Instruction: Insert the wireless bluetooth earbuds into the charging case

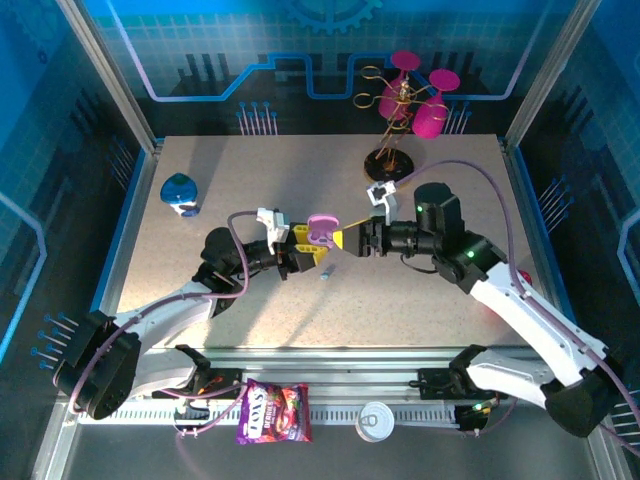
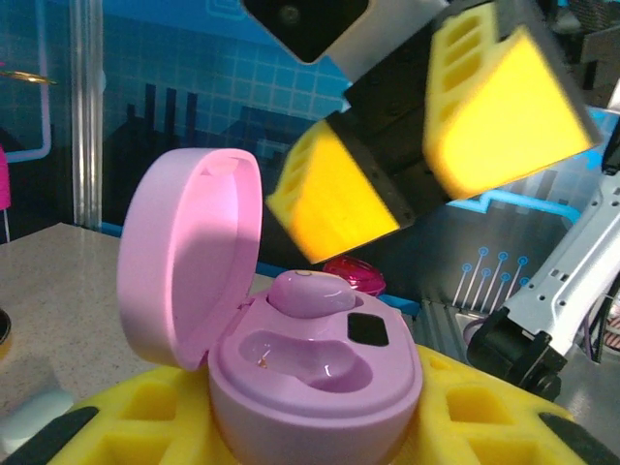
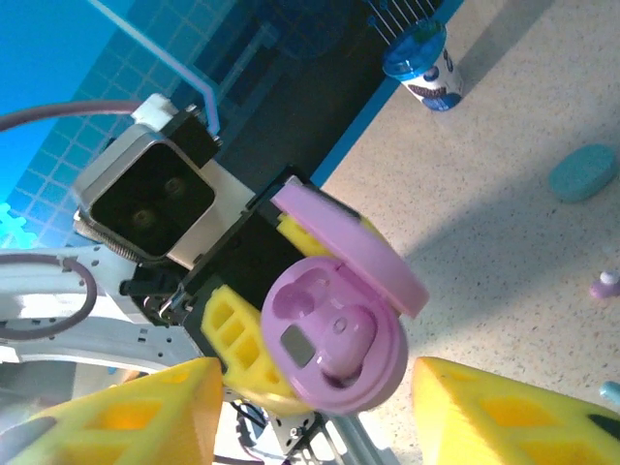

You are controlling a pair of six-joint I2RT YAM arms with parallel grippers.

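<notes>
Yellow pads (image 2: 155, 402) of our left gripper (image 1: 308, 246) clamp the pink charging case (image 2: 315, 387), its lid (image 2: 189, 257) swung open.

We see one earbud (image 2: 308, 291) seated in the case's far well, beside a small dark window; the near well (image 2: 291, 354) is bare. Our right gripper (image 1: 346, 240) hangs just above and beside the case, jaws spread wide with nothing between them. A loose pink-purple earbud (image 3: 605, 284) lies on the table (image 3: 504, 242), well apart from the case, off on the side its lid leans toward; it is too small for us to tell its long axis. We judge the right arm should fetch it, since the left is taken up holding the case, then bring it down onto the bare well.
</notes>
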